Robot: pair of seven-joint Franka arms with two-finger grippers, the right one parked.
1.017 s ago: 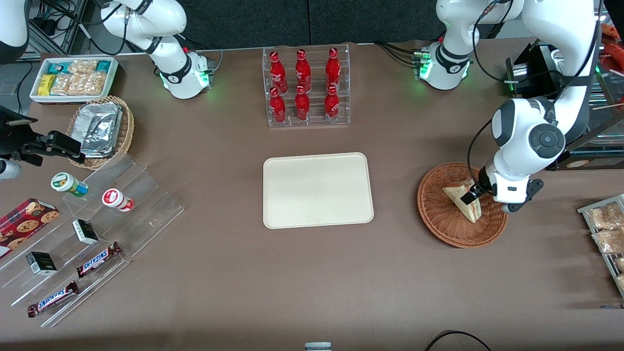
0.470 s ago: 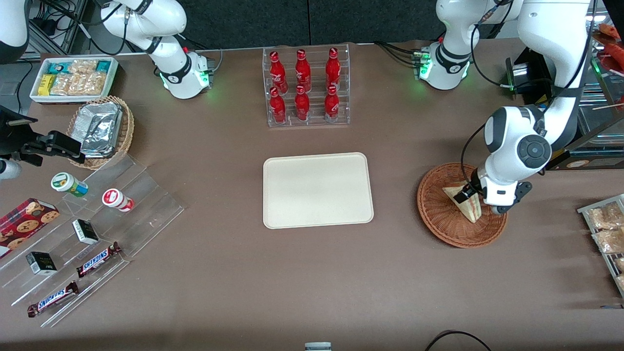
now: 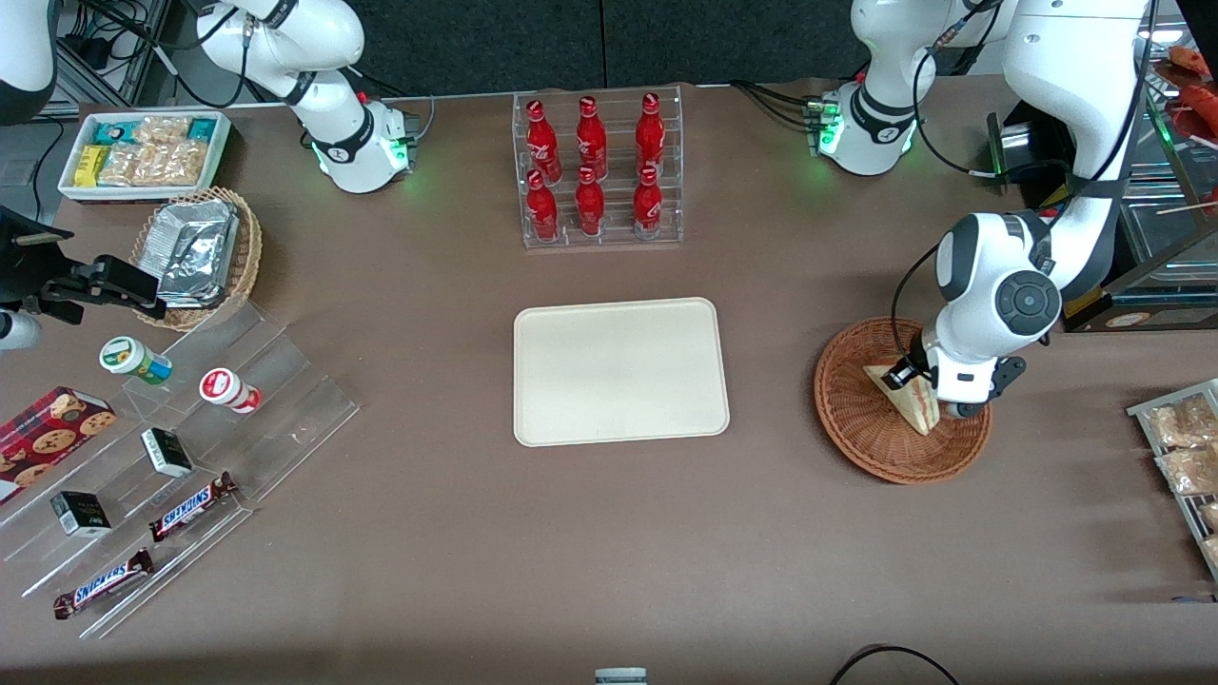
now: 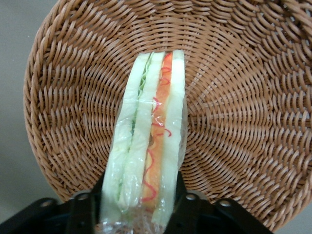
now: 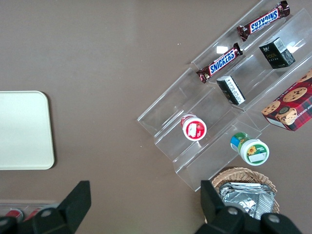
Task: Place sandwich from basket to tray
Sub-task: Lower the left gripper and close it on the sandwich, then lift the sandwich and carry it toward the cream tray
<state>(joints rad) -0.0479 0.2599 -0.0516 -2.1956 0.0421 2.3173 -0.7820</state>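
- Well apart on the brown table (image 3: 609,533): cream tray (image 3: 620,371) at the middle, nothing on it, and reddish-brown basket (image 3: 871,419) toward the working arm's end.
- Partly covered by the white wrist in the front view: basket rim and farther half of the sandwich (image 3: 915,409).
- Lying in the basket, wrapped in clear film: sandwich, cut edge with green and red layers up.
- Closed on the sandwich's wide end, one black finger (image 4: 87,214) at each bread face: gripper (image 4: 139,214); rear of the fingers cut off at the frame edge.

"SNICKERS" is printed on two chocolate bars (image 3: 103,583) (image 3: 191,506) lying on the clear acrylic step rack (image 3: 238,419); nothing else can be read.
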